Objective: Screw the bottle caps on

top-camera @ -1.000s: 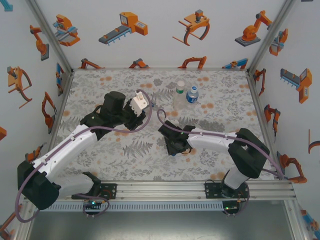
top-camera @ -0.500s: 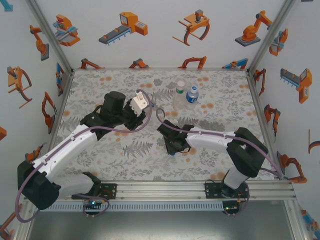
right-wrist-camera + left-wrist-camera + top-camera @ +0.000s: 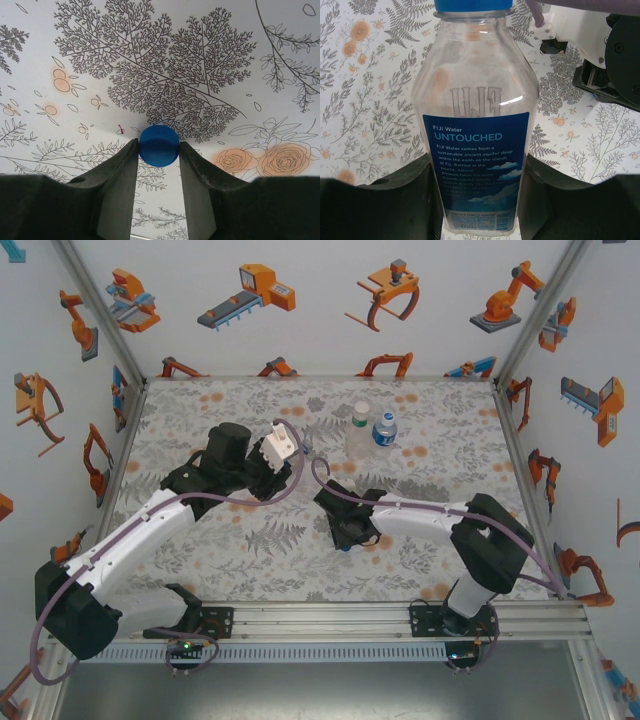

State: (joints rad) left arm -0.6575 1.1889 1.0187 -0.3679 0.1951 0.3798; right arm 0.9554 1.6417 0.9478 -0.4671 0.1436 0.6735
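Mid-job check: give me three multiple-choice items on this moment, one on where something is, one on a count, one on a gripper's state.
1. Where is the small round blue plastic cap?
A. between the right gripper's fingers
B. against the back wall
C. beside the arm bases

2. How many clear plastic bottles stand free on the table?
A. one
B. two
C. three

3. What state is the left gripper in?
A. open, holding nothing
B. shut on a white cap
C. shut on the clear blue-labelled plastic bottle

Answers:
1 A: the right wrist view shows the cap pinched between both fingers.
2 B: a wide pale-labelled bottle and a slim blue-labelled bottle stand side by side at the far side.
3 C: its fingers press both sides of that bottle.
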